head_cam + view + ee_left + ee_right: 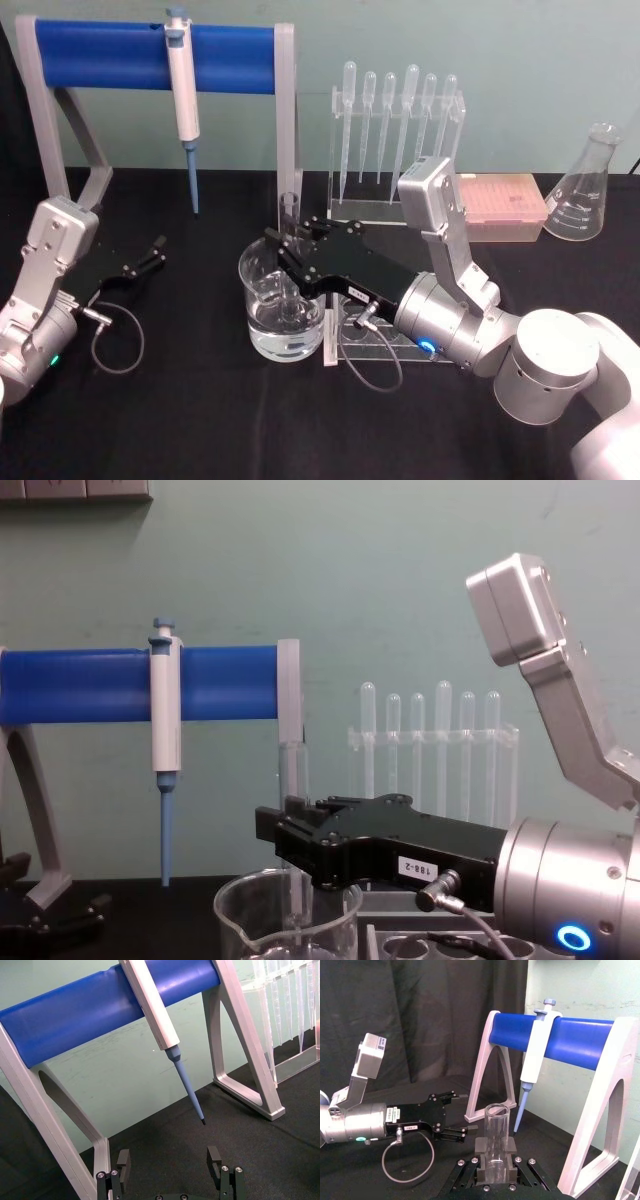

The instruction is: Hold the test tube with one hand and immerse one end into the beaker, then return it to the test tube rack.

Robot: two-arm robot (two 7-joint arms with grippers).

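Far across the black table (200, 420) stands a grey frame with a blue bar (100, 55), one white-and-blue micropipette (182, 90) hung on it. Near the middle, the black right gripper (284, 255) is clenched on the single long clear glass test tube (289, 215) — upright, its lower end inside the one wide clear glass beaker (258, 335), part-filled with clear liquid. Left, the left gripper (152, 255) lies released, empty. Six thin plastic pipettes (410, 110) stand in the far clear rack (395, 205).

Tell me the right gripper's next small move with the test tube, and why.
Probably lift straight up. The right gripper is shut on the upright test tube, whose lower end sits inside the beaker, seemingly in the water; it must clear the rim before heading to the rack. The left gripper lies open, leftward.
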